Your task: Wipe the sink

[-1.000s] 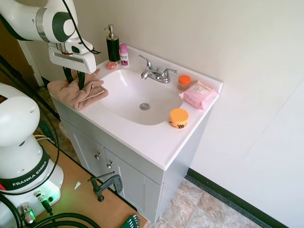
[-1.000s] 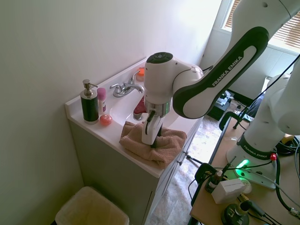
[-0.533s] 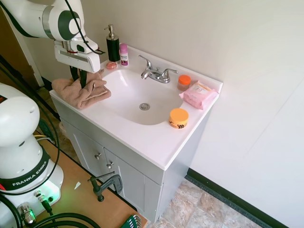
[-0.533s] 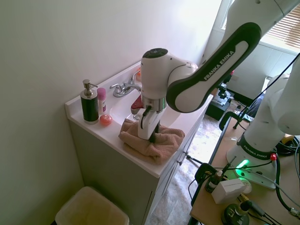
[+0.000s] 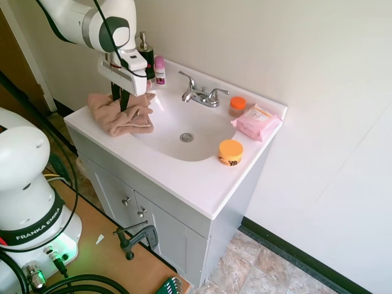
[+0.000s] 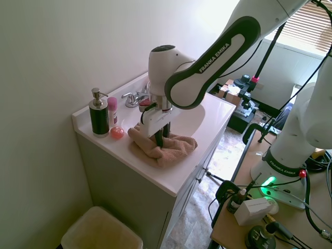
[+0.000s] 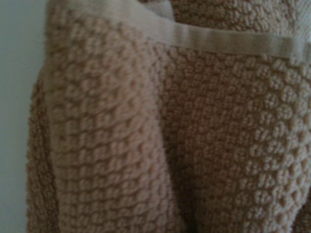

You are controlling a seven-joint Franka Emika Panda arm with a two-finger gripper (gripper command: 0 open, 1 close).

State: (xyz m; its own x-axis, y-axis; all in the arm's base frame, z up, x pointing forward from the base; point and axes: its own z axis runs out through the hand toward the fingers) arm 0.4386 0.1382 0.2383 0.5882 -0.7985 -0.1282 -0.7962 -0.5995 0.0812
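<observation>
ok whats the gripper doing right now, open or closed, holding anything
Gripper: closed on the bunched tan towel, pressing it onto the vanity top at the basin's edge of the sink.

Plain cream walls (image 5: 318,55) meet a stone-patterned tile floor (image 5: 257,269) along a dark baseboard (image 5: 294,254). A grey two-door cabinet (image 5: 153,214) stands below; daylight enters through a blinded window (image 6: 306,26).
</observation>
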